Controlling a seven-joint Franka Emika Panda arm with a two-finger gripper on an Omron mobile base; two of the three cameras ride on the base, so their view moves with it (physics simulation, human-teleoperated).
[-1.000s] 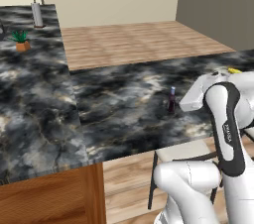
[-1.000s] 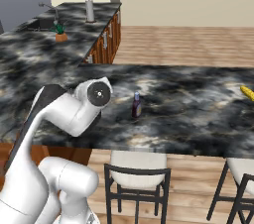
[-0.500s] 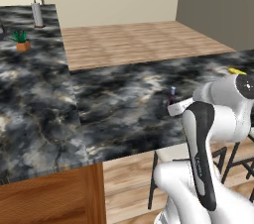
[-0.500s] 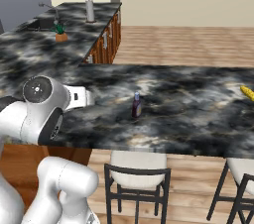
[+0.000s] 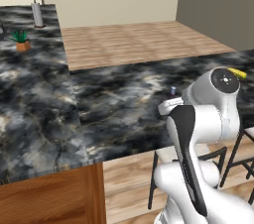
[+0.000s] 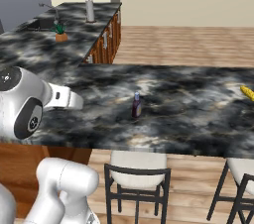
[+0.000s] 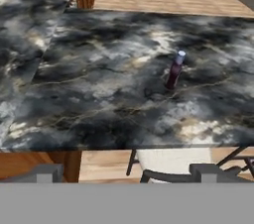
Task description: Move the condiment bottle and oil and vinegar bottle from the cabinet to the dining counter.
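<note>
The condiment bottle [image 6: 136, 106], small and dark red with a blue cap, stands upright on the black veined dining counter [image 6: 198, 109]. In the left base view the bottle [image 5: 172, 90] peeks out just behind my arm, on the dining counter [image 5: 114, 104]. In the hand view the bottle [image 7: 174, 72] stands well ahead on the dining counter [image 7: 99, 69]. My gripper [image 7: 130, 173] is open and holds nothing, drawn back over the counter's near edge, apart from the bottle. The oil and vinegar bottle and the cabinet are out of view.
Dark-framed stools [image 6: 136, 178] stand under the counter's near edge. A yellow object [image 6: 248, 92] lies at the counter's right end. A potted plant [image 6: 60, 32] and a grey upright cylinder [image 6: 90, 11] stand on the far left wing. Wooden floor lies beyond.
My arm has folded back toward the base and turned, the hand pulling away from the bottle. The bottle stays upright where it was. The jaws remain open.
</note>
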